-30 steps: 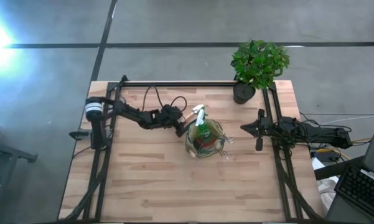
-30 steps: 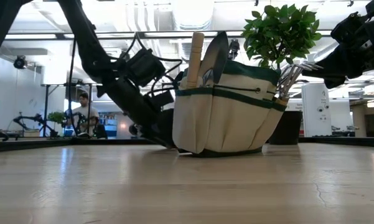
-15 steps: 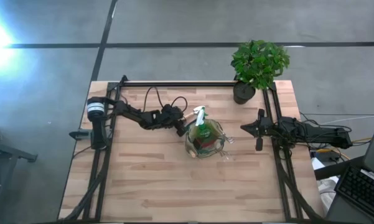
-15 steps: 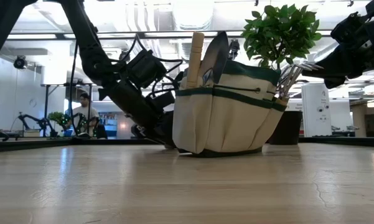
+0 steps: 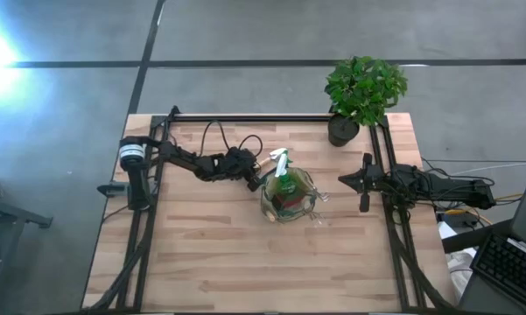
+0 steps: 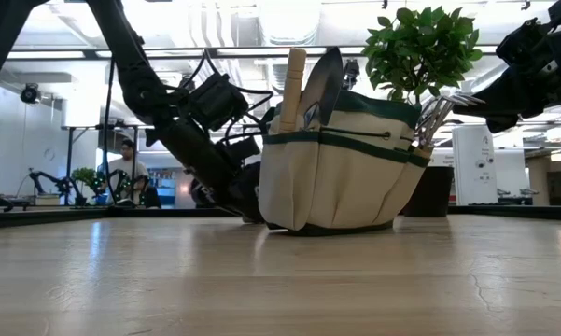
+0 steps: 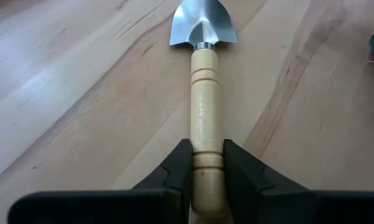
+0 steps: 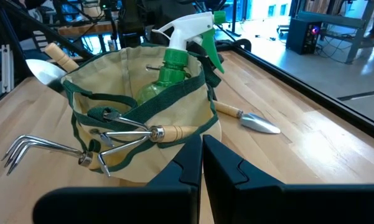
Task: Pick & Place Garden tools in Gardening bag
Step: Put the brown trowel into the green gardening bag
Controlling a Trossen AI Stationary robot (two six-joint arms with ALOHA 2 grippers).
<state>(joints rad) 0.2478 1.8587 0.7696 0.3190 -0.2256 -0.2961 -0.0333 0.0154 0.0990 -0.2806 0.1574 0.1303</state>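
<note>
The gardening bag [image 5: 303, 185] is beige cloth with green trim and stands at the table's middle; it also shows in the low view [image 6: 341, 173] and the right wrist view [image 8: 193, 115]. It holds a green spray bottle [image 8: 168, 68], and a hand rake [image 8: 43, 149] and other wooden-handled tools sit in its outer pockets. My left gripper [image 5: 259, 179] is low at the bag's left side, shut on a trowel [image 7: 204, 74] with a wooden handle and a silver blade. My right gripper [image 5: 341, 180] is shut and empty to the right of the bag. My left gripper pinches the trowel's wooden handle [image 7: 206, 146] between its two fingers, near the handle's free end. The fingers lie along the trowel, sloping down. The blade [image 7: 203, 28] points away from the gripper, just over the table top; whether it rests there I cannot tell.
A potted green plant [image 5: 363, 87] in a black pot [image 5: 341, 131] stands at the far right corner. Dark frame rails [image 5: 385, 166] run along the table's left, far and right sides. Bare wood lies toward the near edge [image 5: 263, 271]. A person [image 6: 126, 168] sits far behind the table.
</note>
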